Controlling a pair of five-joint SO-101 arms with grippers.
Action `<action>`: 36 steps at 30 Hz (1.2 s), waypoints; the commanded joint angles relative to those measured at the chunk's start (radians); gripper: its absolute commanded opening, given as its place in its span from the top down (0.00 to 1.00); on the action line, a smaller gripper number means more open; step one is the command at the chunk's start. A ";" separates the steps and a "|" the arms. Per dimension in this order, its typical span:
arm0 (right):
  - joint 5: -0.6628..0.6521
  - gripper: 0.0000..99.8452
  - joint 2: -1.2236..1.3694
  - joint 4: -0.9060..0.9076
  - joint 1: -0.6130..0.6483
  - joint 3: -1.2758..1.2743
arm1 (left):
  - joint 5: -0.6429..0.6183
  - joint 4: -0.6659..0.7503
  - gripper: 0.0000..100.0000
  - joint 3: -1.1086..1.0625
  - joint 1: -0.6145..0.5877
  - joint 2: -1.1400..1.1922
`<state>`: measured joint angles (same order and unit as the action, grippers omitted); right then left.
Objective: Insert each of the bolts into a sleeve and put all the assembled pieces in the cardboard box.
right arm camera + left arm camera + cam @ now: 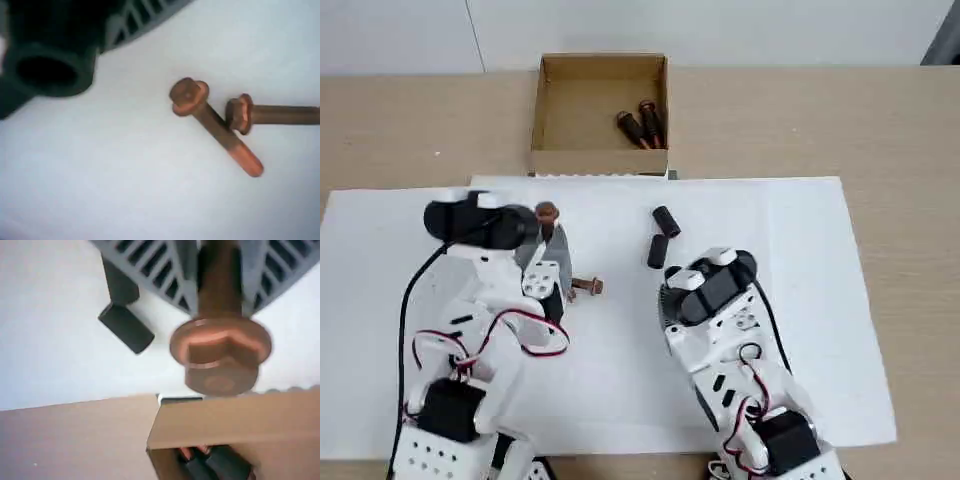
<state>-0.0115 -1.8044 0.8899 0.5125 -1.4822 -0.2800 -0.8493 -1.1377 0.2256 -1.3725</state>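
Left fingers (150, 267) clamp bolt (220, 345); right fingers (137, 22) grip sleeve (50, 72).

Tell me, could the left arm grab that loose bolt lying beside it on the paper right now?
Probably not yet: the left hand is shut on a copper bolt, so it has no free grip. The loose bolt itself lies close by on the paper, uncovered.

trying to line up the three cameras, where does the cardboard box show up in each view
high view: the cardboard box is at top centre, just past the far edge of the white paper, with two assembled pieces inside.
left wrist view: its wall lies past the paper's edge, just beyond the head of the gripped bolt.
right wrist view: not in it.
shared landmark: the white paper, in all three.
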 commanded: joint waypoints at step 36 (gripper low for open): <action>-0.103 1.00 -0.008 -0.255 0.242 -0.095 | -0.448 0.187 1.00 -0.314 0.166 -0.442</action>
<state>-0.1036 -1.8044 0.6644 0.7442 -1.6111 -0.7250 -0.6928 -1.4461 0.3867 -1.8021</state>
